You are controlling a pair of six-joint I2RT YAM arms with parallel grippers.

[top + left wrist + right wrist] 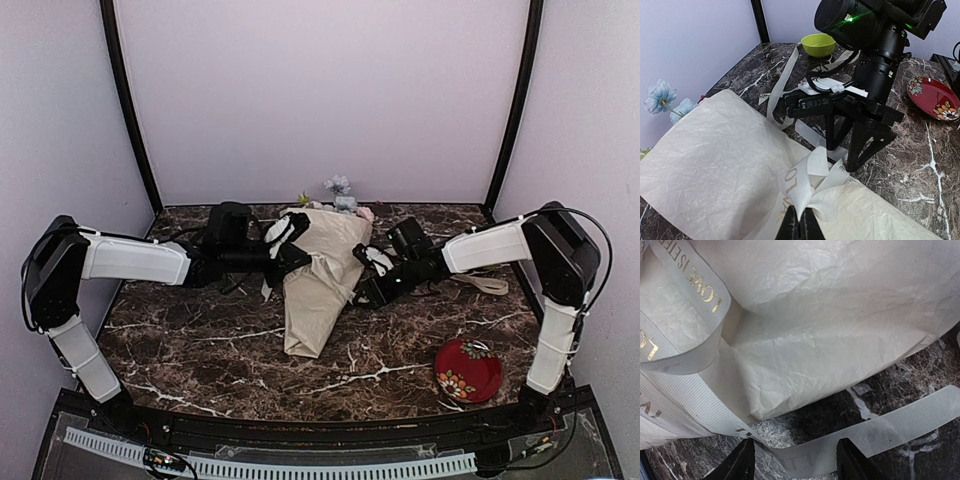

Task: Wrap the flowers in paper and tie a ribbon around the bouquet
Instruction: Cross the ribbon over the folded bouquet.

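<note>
Nearest to us, at about 4 o'clock on the marble table (pixel 200 350), lies a red plate (pixel 468 370) with a flower pattern, well apart from everything else. Beyond it the bouquet (pixel 318 285) lies across the middle, its narrow end pointing to 6 o'clock and its wide end to 12. The paper (pixel 710 170) of the cone is cream and crinkled. Our left gripper (pixel 800 225) reaches in from 9 o'clock over the cone's left side. Its jaws are pressed together on a bunched loop of the ribbon (pixel 812 187), which stands up from the paper in a knot-like tuft. Our right gripper (pixel 796 462) comes in from 3 o'clock, just beside the cone's right edge, with its tips down toward the table. Its jaws stand apart and grip nothing, and a flat run of ribbon lies on the marble across the gap between the fingers (pixel 742 465). The ribbon is cream-white with gold lettering. Bands of it cross the paper, and a loose tail lies on the marble toward 3 o'clock, beside the right arm. At the wide end, at 12 o'clock by the back wall, the flowers (pixel 338 186) show out of the paper: pale-blue blooms, a hint of pink, a green leaf. Farthest off in the left wrist view, past the right gripper, sits a lime-green bowl (pixel 818 45), with ribbon running toward it.
</note>
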